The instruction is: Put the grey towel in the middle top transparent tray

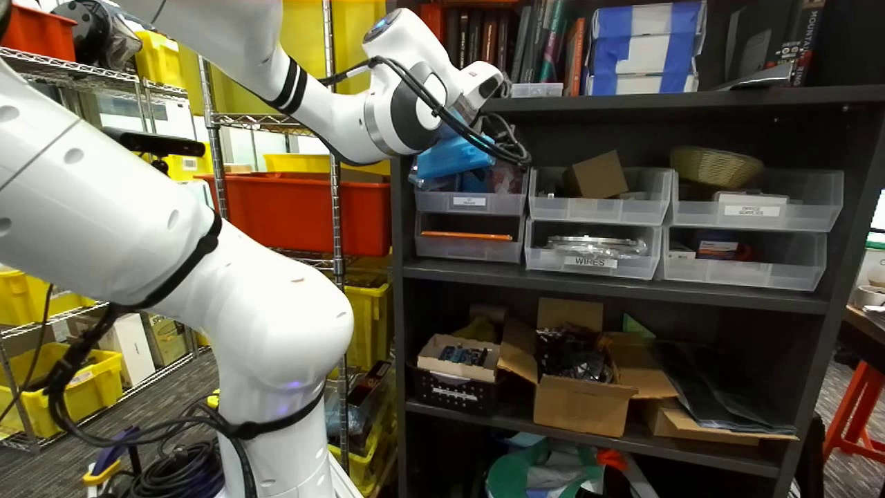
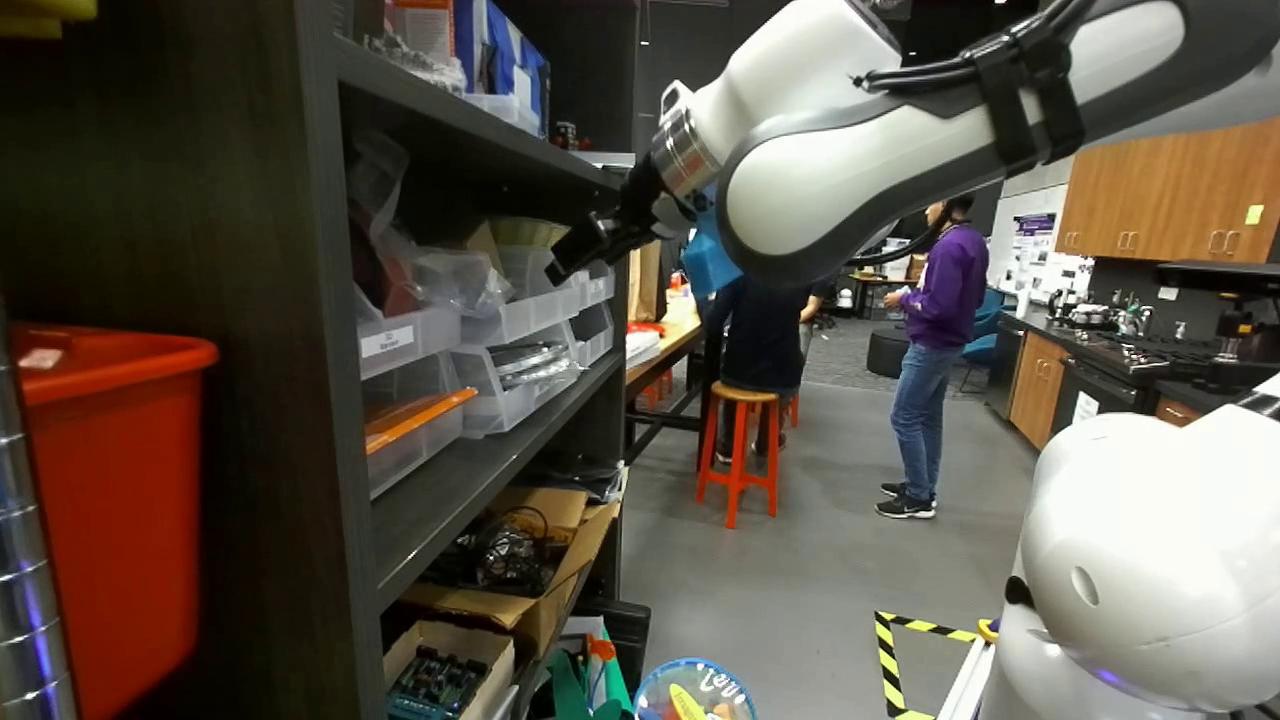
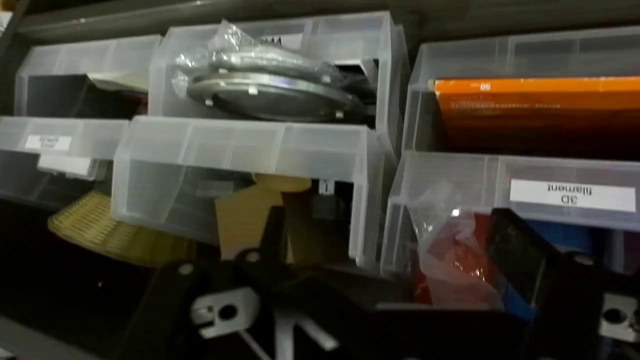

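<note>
Wrist view. Read as inverted, with lettering upside down and the top row low in the picture. Note the black two-fingered hand (image 3: 389, 225), with fingers spread well apart and nothing visible clamped between. Identify the destination: rectangular, translucent whitish-grey plastic middle top tray (image 3: 240, 145), with a brown cardboard piece (image 3: 242, 212) inside. Observe one fingertip in line with this tray and the opposite fingertip in line with the like translucent plastic filament tray (image 3: 455, 172) beside it. Judge the hand as centred too far toward the filament tray; for placing, allow a sideways shift toward the middle top tray, picture-left here.

In an exterior view. Find the middle top tray (image 1: 598, 209) picture-right of the end of the white, rounded arm (image 1: 276, 311). Cannot tell the finger spacing here, with the hand mostly hidden behind the arm. Take the same shift as picture-right.

In an exterior view. See the hand (image 2: 565, 262) slanted down toward the dark grey, flat-panelled shelf unit (image 2: 250, 250), near the lip of the middle top tray (image 2: 530, 315). Cannot tell contact from clearance.

Cannot make out the grey towel in any view: not between the fingers, not recognisable inside any tray. Cannot state its direction from the hand or its long axis. Locate before judging the placement done or due.
</note>
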`<state>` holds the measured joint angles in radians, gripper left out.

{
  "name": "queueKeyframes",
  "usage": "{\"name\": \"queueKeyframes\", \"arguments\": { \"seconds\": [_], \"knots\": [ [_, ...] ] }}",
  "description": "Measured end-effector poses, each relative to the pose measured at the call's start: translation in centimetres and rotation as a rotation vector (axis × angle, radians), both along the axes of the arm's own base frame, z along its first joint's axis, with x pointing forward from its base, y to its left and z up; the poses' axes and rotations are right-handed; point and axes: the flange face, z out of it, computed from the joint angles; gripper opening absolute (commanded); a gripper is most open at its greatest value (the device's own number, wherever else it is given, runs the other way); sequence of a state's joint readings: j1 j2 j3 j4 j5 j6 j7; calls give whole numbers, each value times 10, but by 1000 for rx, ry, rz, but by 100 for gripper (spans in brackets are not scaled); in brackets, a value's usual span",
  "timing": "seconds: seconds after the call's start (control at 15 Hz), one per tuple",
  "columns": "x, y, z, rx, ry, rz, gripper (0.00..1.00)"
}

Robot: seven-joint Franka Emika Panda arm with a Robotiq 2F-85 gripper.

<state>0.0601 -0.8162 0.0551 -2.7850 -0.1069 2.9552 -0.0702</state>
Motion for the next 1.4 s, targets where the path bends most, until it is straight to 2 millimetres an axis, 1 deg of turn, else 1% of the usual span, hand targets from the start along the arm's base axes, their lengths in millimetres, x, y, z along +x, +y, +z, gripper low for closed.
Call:
{"name": "queueKeyframes", "arguments": {
  "seconds": [0.33,0.67,1.0,1.2,1.4],
  "knots": [
    [-10,26,29,-10,-220,73,100],
    [-22,46,47,-53,-388,141,100],
    [-34,50,66,-61,-513,154,100],
    [-42,52,75,-60,-545,161,100],
    [-49,61,79,-58,-552,188,100]
  ]
}}
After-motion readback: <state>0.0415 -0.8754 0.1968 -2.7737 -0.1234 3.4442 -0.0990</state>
